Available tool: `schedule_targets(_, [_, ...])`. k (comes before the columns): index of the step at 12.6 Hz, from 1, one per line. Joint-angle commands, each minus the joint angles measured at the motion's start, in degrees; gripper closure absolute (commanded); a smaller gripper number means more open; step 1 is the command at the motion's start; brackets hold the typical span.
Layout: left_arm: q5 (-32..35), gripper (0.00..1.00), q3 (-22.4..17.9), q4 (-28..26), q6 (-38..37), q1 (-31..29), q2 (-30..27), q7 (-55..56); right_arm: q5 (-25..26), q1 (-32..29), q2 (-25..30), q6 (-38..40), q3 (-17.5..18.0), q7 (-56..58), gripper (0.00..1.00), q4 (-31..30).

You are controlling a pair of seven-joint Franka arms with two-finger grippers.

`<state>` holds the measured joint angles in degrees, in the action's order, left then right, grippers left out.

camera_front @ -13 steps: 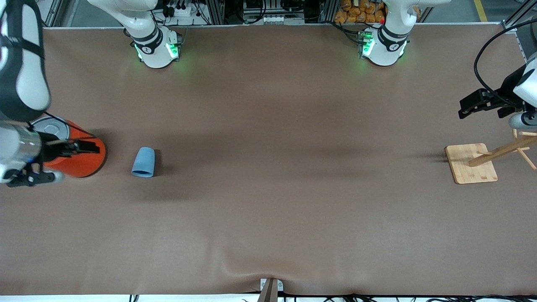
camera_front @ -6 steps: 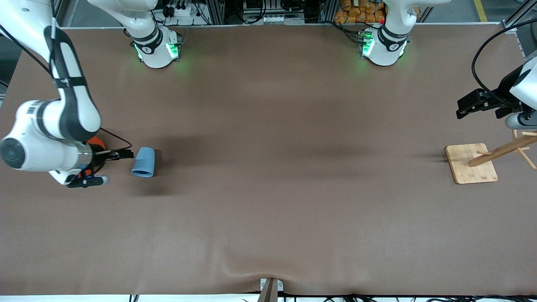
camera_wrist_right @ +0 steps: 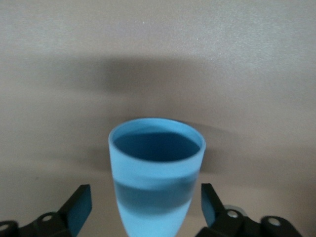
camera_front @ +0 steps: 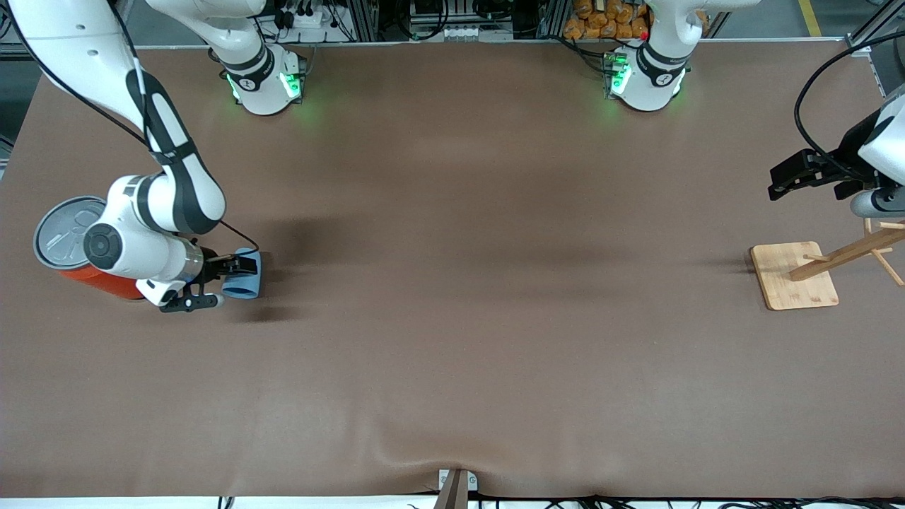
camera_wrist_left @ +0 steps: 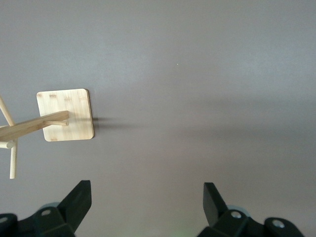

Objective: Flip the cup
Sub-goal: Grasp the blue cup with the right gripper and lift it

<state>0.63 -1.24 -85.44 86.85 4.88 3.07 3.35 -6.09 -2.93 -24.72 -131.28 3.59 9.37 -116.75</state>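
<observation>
A: Table (camera_front: pixel 452 353) first. What was on it?

B: Can (camera_front: pixel 78 244) at the right arm's end, wooden rack (camera_front: pixel 795 276) at the left arm's end, cup (camera_front: pixel 247 283) lying on its side just beside the can, toward the middle, mouth facing the front camera.

A: Arms?

B: Left gripper (camera_wrist_left: pixel 147 205) waited in the air near the rack, fingers spread wide, nothing between them. Right gripper (camera_wrist_right: pixel 146 207) was low at the cup, one finger on each side of its body; there were gaps between fingers (camera_wrist_right: pixel 79 205) and wall, so nothing was clamped.

A: Step?

B: Looked like the grasp stage, flip not yet done. Cup was on the table, unlifted as far as I could tell.

A: Next move needs?

B: Probably squeezing onto the tapered wall without nudging it into a roll, then lifting and rotating the wrist so it lands standing. Can is close, so watch the arm's clearance.
</observation>
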Motion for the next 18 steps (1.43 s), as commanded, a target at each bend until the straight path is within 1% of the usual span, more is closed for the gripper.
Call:
schedule_targets(1, [-0.6,0.00,0.1,0.8,-0.3,0.0,-0.1,-0.5,-0.5,1.5,-0.5,-1.8,-0.1,1.2,0.22,-0.7])
schedule_targets(2, [-0.6,0.00,0.1,0.8,-0.3,0.0,-0.1,-0.5,-0.1,1.3,-0.5,-2.0,-0.1,1.5,0.37,-0.7])
schedule_targets(3, [-0.7,0.00,0.2,0.7,-0.3,0.0,-0.1,-0.5,0.4,1.3,-0.5,-2.1,-0.1,3.2,0.61,-0.7])
schedule_targets(4, [-0.7,0.00,0.2,0.7,-0.3,-0.1,-0.1,-0.5,0.5,1.3,-0.3,-1.4,-0.1,6.2,0.95,-0.6])
schedule_targets(5, [-0.6,0.00,0.2,0.7,-0.3,-0.1,-0.1,-0.5,0.5,1.2,-0.2,-0.8,-0.1,9.8,1.00,0.4])
schedule_targets(7, [-0.7,0.00,0.1,0.8,-0.3,-0.1,-0.1,-0.5,0.4,2.0,-0.2,4.2,0.2,18.1,1.00,6.2])
schedule_targets(9, [-0.7,0.00,0.2,0.8,-0.3,0.0,-0.1,-0.5,-0.2,4.0,-0.5,11.7,0.8,20.3,1.00,13.4])
schedule_targets(10, [-0.7,0.00,0.2,0.8,-0.3,0.0,-0.1,-0.5,-0.2,5.7,-0.9,12.7,2.1,20.4,1.00,16.1])
schedule_targets(11, [-0.7,0.00,0.2,0.8,-0.3,0.0,-0.1,-0.5,-0.2,8.0,-1.4,12.7,3.1,20.4,1.00,18.7])
schedule_targets(12, [-0.7,0.00,0.2,0.8,-0.3,0.0,-0.1,-0.5,-0.3,11.2,-3.0,12.3,3.1,20.4,1.00,21.7])
schedule_targets(15, [-0.6,0.00,0.2,0.8,-0.3,0.0,0.0,-0.5,0.5,20.2,-11.0,12.1,3.1,22.7,1.00,35.0])
schedule_targets(16, [-0.6,0.00,0.2,0.8,-0.3,0.0,-0.1,-0.5,1.2,24.3,-12.4,10.4,2.7,23.1,1.00,37.3])
schedule_targets(17, [-0.6,0.00,0.2,0.8,-0.3,0.1,0.0,-0.5,1.5,26.4,-13.7,7.3,2.4,23.5,1.00,38.2])
schedule_targets(18, [-0.6,0.00,0.2,0.8,-0.3,0.1,-0.1,-0.5,3.3,27.3,-14.6,4.3,2.5,25.9,1.00,38.4])
